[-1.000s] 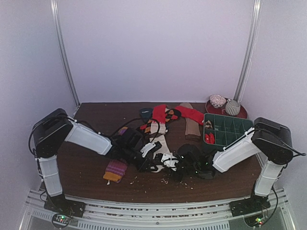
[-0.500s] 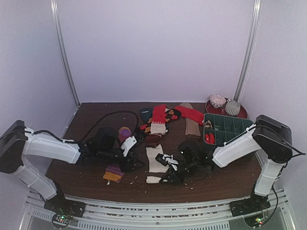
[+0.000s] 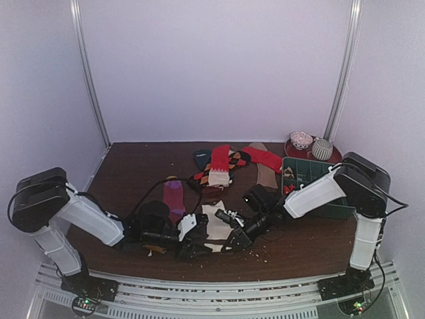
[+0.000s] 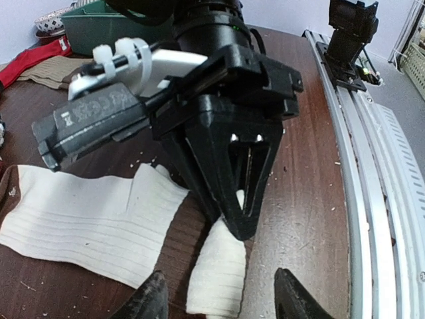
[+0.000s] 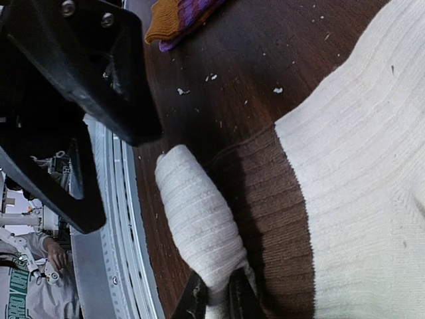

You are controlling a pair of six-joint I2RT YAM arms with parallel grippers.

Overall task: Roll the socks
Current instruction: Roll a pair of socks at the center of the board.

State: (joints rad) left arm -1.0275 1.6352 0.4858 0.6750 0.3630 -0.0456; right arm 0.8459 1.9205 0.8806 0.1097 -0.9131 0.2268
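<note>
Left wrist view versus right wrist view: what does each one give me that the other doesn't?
Only the left wrist view shows the green tray, with the red sock and tan sock lying beside it. Only the right wrist view shows the purple striped sock with its orange toe. Both show the cream sock, its rolled end pinched by the right gripper, and the open left gripper close by.

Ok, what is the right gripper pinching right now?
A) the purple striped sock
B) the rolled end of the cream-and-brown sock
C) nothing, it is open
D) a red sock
B: the right wrist view shows the right gripper shut on the rolled cream end of the cream-and-brown sock; the purple striped sock lies apart.
</note>
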